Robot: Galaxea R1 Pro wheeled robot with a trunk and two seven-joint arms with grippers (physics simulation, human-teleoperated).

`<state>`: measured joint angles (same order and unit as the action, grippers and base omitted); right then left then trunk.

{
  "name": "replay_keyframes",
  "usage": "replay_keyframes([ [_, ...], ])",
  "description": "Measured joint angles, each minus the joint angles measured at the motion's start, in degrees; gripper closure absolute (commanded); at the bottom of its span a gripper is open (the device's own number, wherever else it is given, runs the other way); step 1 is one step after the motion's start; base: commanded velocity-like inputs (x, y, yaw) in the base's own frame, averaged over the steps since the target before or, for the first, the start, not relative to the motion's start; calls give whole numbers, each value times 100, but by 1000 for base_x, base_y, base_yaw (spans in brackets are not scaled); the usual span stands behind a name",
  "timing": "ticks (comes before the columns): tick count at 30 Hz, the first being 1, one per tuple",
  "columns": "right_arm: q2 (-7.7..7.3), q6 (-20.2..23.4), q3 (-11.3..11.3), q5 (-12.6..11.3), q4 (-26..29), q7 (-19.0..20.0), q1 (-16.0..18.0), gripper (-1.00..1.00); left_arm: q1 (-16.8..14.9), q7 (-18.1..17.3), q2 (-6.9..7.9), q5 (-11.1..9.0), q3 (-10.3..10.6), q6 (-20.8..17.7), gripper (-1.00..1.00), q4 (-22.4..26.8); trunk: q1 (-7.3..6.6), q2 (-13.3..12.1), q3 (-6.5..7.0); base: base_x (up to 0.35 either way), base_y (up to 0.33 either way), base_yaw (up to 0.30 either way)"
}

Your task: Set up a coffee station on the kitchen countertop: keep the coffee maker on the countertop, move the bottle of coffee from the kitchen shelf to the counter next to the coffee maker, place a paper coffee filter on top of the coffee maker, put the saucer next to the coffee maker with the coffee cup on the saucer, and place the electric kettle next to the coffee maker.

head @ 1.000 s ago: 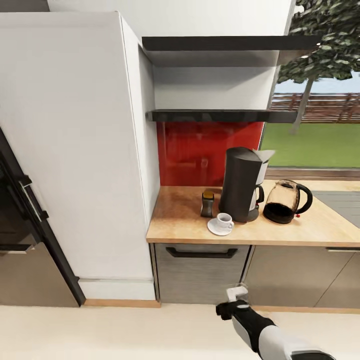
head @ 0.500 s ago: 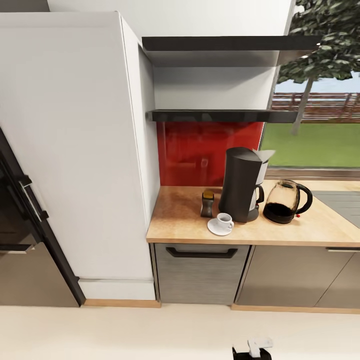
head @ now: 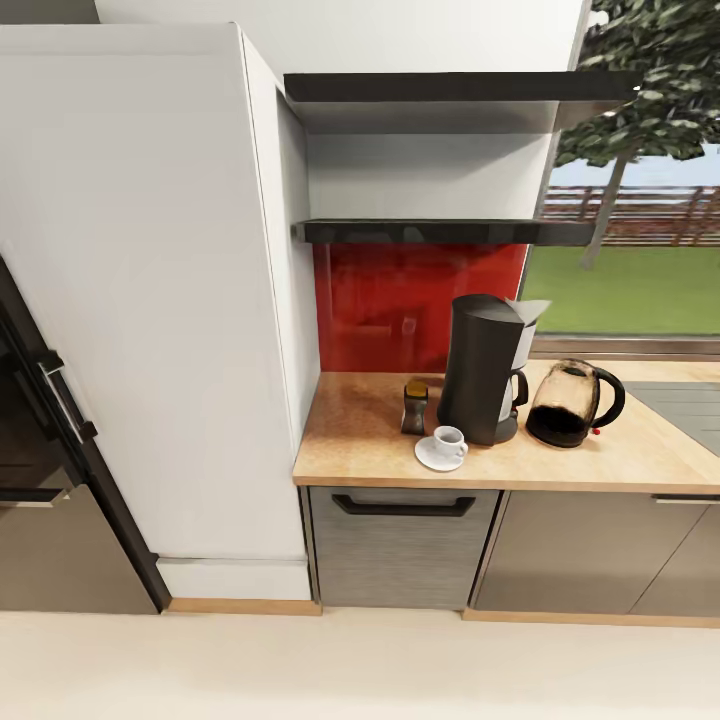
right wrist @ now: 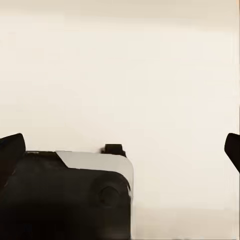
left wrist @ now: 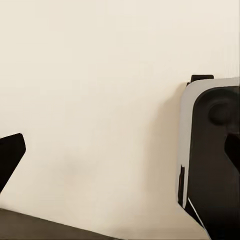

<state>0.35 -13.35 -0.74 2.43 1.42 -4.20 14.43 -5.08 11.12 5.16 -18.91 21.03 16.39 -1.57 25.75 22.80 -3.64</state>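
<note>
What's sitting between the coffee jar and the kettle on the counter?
In the head view, the coffee maker stands between the bottle of coffee and the electric kettle.

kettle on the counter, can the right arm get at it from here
Probably yes. The kettle stands near the counter front edge, right of the coffee maker, with nothing in front of it, though the right tool hangs low over the floor.
</note>
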Motion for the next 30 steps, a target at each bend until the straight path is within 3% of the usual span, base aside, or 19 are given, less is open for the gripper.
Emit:
replay_keyframes([
  [1, 6, 320, -4, 2, -1, -4, -56, -100, 32, 4, -21, 2, 1, -59, -100, -36, 0, 0, 1, 0, 0, 0],
  [4, 107, 1946, -3, -15, -16, -3, -202, -100, 228, 23, -91, -22, -28, -853, -100, -84, 0, 0, 1, 0, 0, 0],
  [7, 167, 2805, -1, -29, -11, -5, -310, -100, 272, 2, -128, -60, -45, -1601, -100, -94, 0, 0, 1, 0, 0, 0],
  [9, 187, 3052, 4, -39, -7, -5, -347, -100, 284, -9, -136, -86, -52, -1892, -100, -89, 1, 0, 1, 0, 0, 0],
  [14, 201, 3206, 9, -51, -1, -5, -371, -100, 293, -14, -146, -104, -70, -2085, -100, -67, 1, 0, 2, 0, 0, 0],
  [21, 194, 2708, 2, -37, -4, -11, -373, -100, 294, -14, -146, -97, -78, -2082, -100, -53, 1, 0, 2, 0, 0, 0],
  [30, 195, 2379, 0, -33, -4, -27, -373, -100, 302, -15, -148, -90, -74, -2055, -100, -49, 1, 0, 2, 0, 0, 0],
])
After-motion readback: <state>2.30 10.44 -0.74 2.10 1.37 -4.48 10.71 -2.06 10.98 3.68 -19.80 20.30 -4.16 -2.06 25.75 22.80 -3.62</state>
